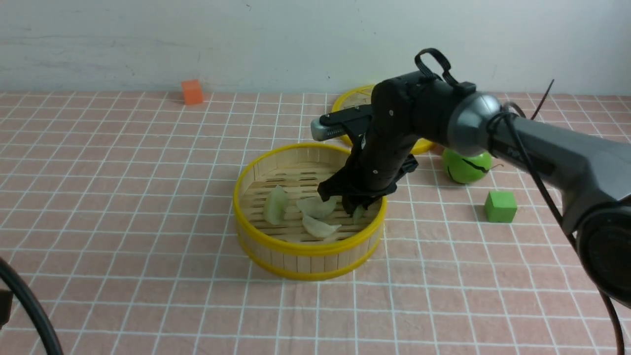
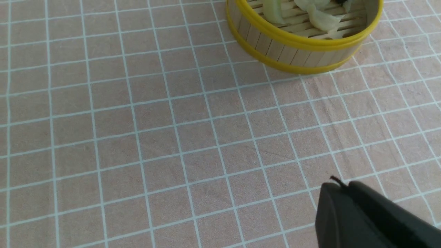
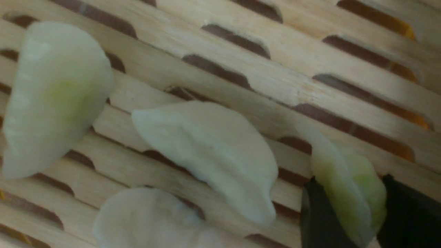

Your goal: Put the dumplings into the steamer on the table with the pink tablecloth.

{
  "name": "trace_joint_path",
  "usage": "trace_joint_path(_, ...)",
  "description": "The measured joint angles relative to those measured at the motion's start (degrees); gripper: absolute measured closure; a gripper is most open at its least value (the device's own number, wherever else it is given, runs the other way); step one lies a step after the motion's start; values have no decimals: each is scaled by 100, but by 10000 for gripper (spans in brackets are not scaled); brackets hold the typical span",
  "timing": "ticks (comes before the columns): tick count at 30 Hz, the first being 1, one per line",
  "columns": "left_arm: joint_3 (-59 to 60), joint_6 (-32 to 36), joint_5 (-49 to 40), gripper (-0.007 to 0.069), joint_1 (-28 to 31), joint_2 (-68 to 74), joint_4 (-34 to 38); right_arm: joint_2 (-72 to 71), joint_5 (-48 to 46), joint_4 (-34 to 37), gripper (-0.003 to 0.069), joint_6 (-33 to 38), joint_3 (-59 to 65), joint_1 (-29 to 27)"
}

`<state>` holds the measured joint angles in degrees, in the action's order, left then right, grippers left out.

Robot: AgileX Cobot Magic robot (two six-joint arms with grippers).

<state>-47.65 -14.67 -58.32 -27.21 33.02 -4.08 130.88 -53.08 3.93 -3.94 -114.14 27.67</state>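
The steamer (image 1: pixel 305 249) stands mid-table on the pink tablecloth (image 1: pixel 123 222). Three pale dumplings (image 1: pixel 275 204) (image 1: pixel 318 207) (image 1: pixel 319 228) lie on its slatted floor (image 3: pixel 310 69). My right gripper (image 1: pixel 352 207) reaches down inside the steamer at its right side. In the right wrist view the right gripper (image 3: pixel 349 179) is partly open around a greenish dumpling (image 3: pixel 348 206), which stands on edge just above the slats. The other dumplings (image 3: pixel 55 96) (image 3: pixel 213 155) (image 3: pixel 148 220) lie beside it. My left gripper (image 2: pixel 339 186) is shut and empty above bare cloth, well short of the steamer (image 2: pixel 303 41).
A yellow-rimmed lid (image 1: pixel 352 101) lies behind the steamer, partly hidden by the right arm. A green round fruit (image 1: pixel 466 165) and a green cube (image 1: pixel 500 206) sit to the steamer's right. An orange cube (image 1: pixel 192 91) stands by the back wall.
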Motion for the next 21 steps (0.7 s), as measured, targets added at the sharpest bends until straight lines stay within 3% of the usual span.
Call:
trace_joint_path(1,27,0,17,607,0,-11,0,0,0,0,356,0,-9,0)
trace_joint_path(4,472,0,246,607,0,-248,-7,-15,-341,0,218,-13,-315,0)
trace_joint_path(8,1206,-17,814,606,0,-802,0,-213,-997,0,175,105,-673,6)
trace_joint_path(12,1956,-136,1669,606,0,-1542,4,-871,-1626,0,243,443,-778,49)
trace_joint_path(15,2451,-179,2222,605,0,-1967,-1,-1558,-1761,39,377,721,-640,92)
trace_joint_path(17,2651,-179,2478,603,0,-2115,-1,-2168,-1781,172,505,872,-320,104)
trace_joint_path(18,2660,-179,2478,603,0,-2111,-1,-2222,-1781,172,515,885,-278,104)
trace_joint_path(20,2703,-179,2502,603,0,-2125,-1,-3002,-1421,369,645,974,491,104)
trace_joint_path(21,2711,-179,2502,603,0,-2125,-1,-3241,-1206,434,664,1020,845,104)
